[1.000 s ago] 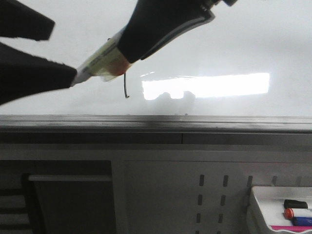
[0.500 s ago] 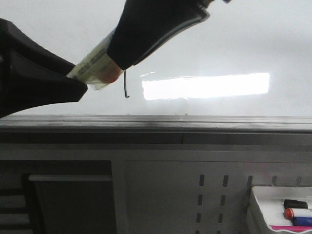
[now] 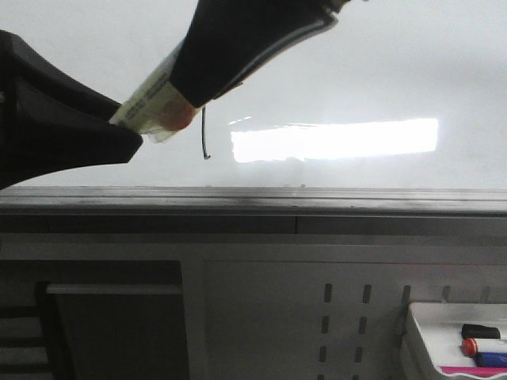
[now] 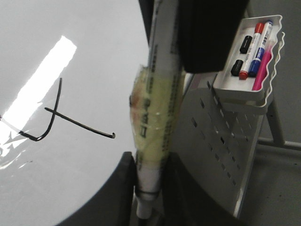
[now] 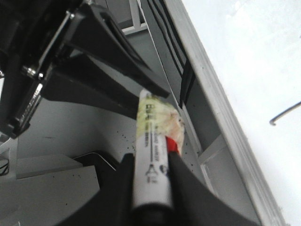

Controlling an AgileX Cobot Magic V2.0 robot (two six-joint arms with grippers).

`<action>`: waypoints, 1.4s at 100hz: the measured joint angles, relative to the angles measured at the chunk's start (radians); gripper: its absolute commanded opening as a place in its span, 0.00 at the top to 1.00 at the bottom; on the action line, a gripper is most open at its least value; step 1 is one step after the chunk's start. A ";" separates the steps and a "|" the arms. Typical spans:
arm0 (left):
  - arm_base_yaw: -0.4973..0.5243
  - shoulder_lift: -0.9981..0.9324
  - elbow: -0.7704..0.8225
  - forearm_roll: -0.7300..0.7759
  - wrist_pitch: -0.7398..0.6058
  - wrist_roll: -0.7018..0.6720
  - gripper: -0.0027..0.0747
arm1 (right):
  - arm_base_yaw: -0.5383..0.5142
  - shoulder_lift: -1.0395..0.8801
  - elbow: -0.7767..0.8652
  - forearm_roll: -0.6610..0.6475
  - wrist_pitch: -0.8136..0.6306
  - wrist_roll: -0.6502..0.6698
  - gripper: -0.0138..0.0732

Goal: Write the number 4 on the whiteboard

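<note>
The whiteboard (image 3: 356,63) is glossy white with a grey ledge (image 3: 317,202) along its near edge. The number 4 (image 4: 52,110) is drawn on it in thin black lines; in the front view only one vertical stroke (image 3: 203,134) shows. A white marker (image 3: 154,99) wrapped in yellowish tape hangs just in front of the board. My right gripper (image 3: 188,93) is opening around its body, as the right wrist view (image 5: 150,172) shows. My left gripper (image 3: 131,123) is shut on the marker's other end (image 4: 151,188).
A small white tray (image 3: 432,317) with black, red, blue and pink markers hangs on the perforated grey panel (image 3: 341,317) below the ledge, at the lower right. It also shows in the left wrist view (image 4: 244,92).
My left gripper was open around the marker's end one second ago and has shut on it. The right gripper and marker shifted slightly left.
</note>
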 measured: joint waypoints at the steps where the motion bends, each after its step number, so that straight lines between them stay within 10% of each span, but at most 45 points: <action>1: 0.000 0.000 0.000 -0.015 0.000 0.000 0.99 | 0.000 0.000 -0.003 0.001 0.000 0.000 0.36; 13: 0.002 0.000 -0.002 -0.241 0.019 -0.002 0.99 | -0.008 -0.005 -0.033 0.015 -0.058 -0.007 0.11; 45: 0.107 0.028 -0.041 -0.958 0.088 -0.008 0.99 | -0.079 -0.112 -0.050 0.022 -0.226 0.020 0.28; 72: 0.141 0.191 -0.146 -1.061 0.173 -0.009 0.98 | -0.079 -0.120 -0.050 0.041 -0.226 0.023 0.28; 110: 0.141 0.216 -0.162 -1.067 0.129 -0.009 0.41 | -0.079 -0.120 -0.050 0.044 -0.185 0.023 0.29; 129: 0.141 0.174 -0.162 -1.067 0.154 -0.009 0.43 | -0.079 -0.133 -0.042 0.044 -0.185 0.025 0.78; 140: 0.141 0.083 -0.162 -1.051 0.159 -0.009 0.73 | -0.079 -0.173 0.006 0.048 -0.193 0.025 0.90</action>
